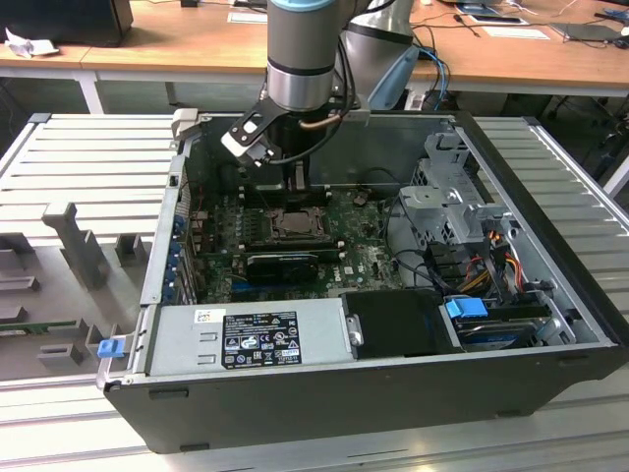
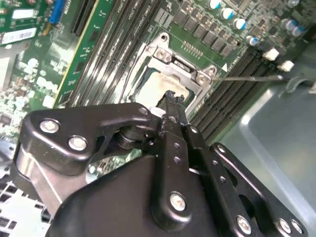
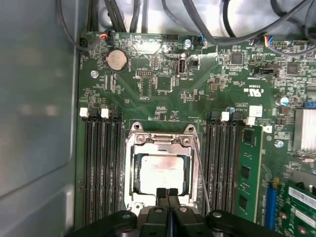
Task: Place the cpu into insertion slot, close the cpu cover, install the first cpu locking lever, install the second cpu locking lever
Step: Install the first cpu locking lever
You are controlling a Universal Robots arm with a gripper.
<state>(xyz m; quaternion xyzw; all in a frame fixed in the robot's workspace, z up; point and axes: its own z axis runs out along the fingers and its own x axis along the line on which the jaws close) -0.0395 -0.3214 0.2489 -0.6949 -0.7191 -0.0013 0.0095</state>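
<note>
The cpu [image 3: 160, 172] lies flat in the insertion slot [image 1: 292, 224] on the green motherboard, its dull metal face showing through the window of the cpu cover [image 3: 161, 144]. The cover lies down flat around the chip. In the second wrist view the cpu [image 2: 152, 88] and the cpu cover [image 2: 178, 66] sit just beyond my fingertips. My gripper [image 3: 167, 193] is shut with nothing between its fingers, its tips over one edge of the cover frame. A thin wire locking lever [image 3: 201, 170] runs along one side of the socket, and the lever [image 2: 249, 77] reaches out over the memory slots.
The open computer case [image 1: 550, 295] surrounds the board, with a grey power supply [image 1: 246, 339], a black expansion card [image 1: 280, 264] and a metal drive cage [image 1: 447, 206]. Memory slots [image 3: 101, 163] flank the socket on both sides. Cables [image 3: 207, 19] hang past the board's edge.
</note>
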